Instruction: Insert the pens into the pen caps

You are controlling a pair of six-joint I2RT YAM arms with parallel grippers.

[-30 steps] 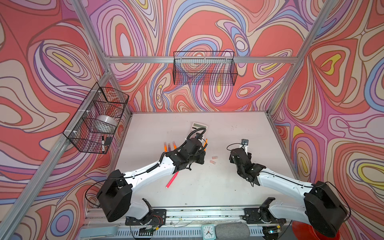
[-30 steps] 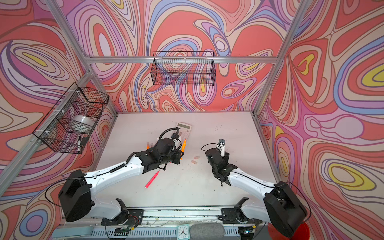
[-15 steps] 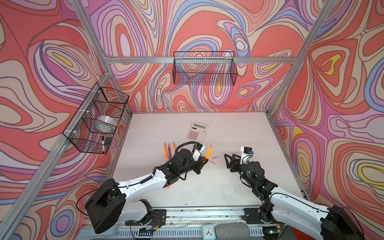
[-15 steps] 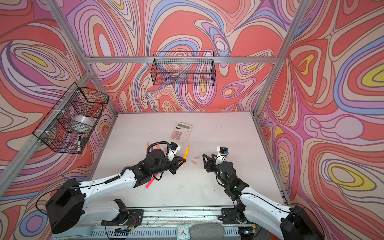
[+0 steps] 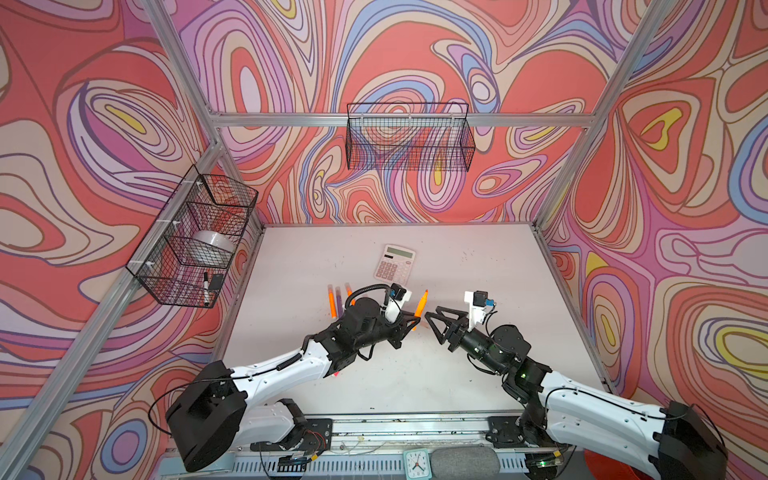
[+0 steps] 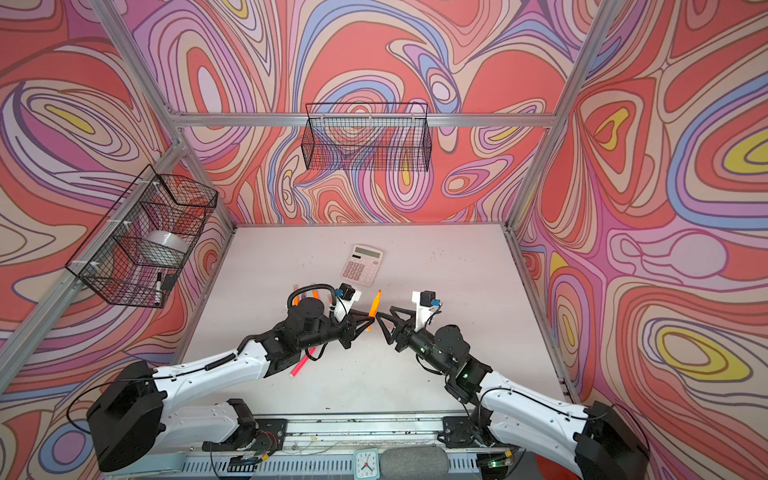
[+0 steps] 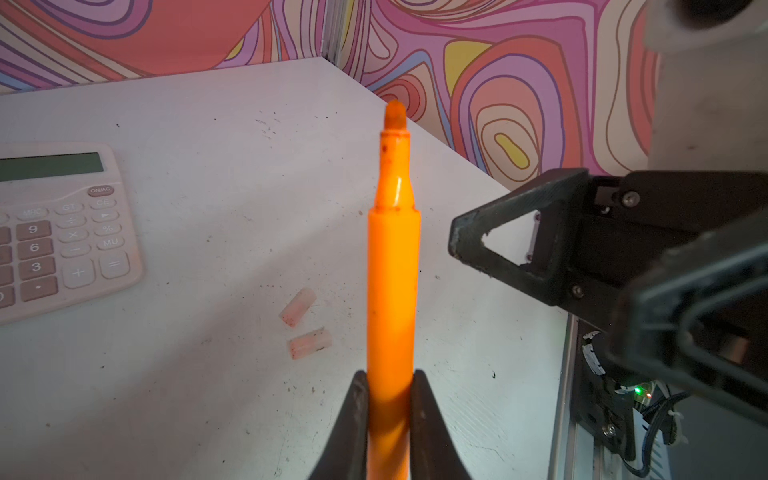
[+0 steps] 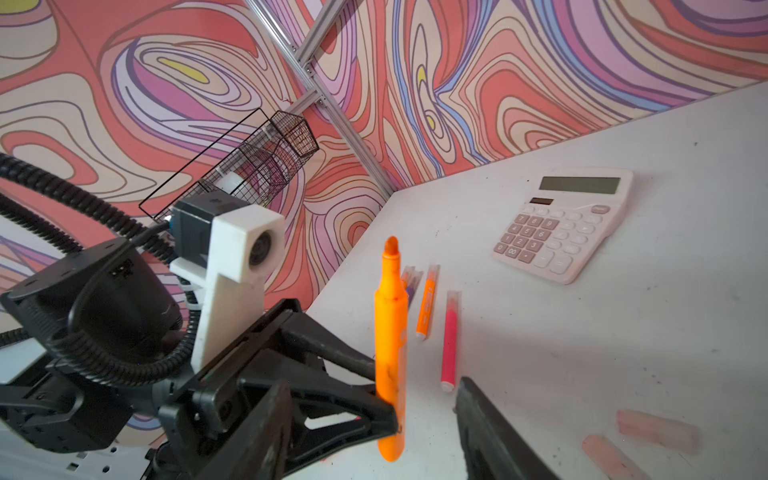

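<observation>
Above the middle of the white tabletop (image 5: 478, 374), pinched tight between the black jaws of the left gripper (image 7: 390, 384): a slim orange marker-like pen (image 7: 392, 270), gripped low on its barrel, standing near upright with its bare felt tip on top. Facing it from the other side, just beside that pen yet clear of it: the right gripper (image 5: 431, 318), black jaws parted about halfway, nothing held between them.

Down on the table near the two grippers, two stubby translucent pale-pink pen caps (image 7: 298, 306), lying flat, close together but not touching.

Further toward the left wall, flat in a loose row: another orange pen (image 5: 331, 301), a purple pen (image 5: 338, 300) just beside it, and a pink-red pen (image 8: 450, 340) nearer the grippers. Under the left arm in a top view, a second pink-red pen (image 6: 301, 365), aslant on the table.

Toward the back wall, well apart from the caps, a pale pink desk calculator (image 5: 395, 265), flat, keys up.
</observation>
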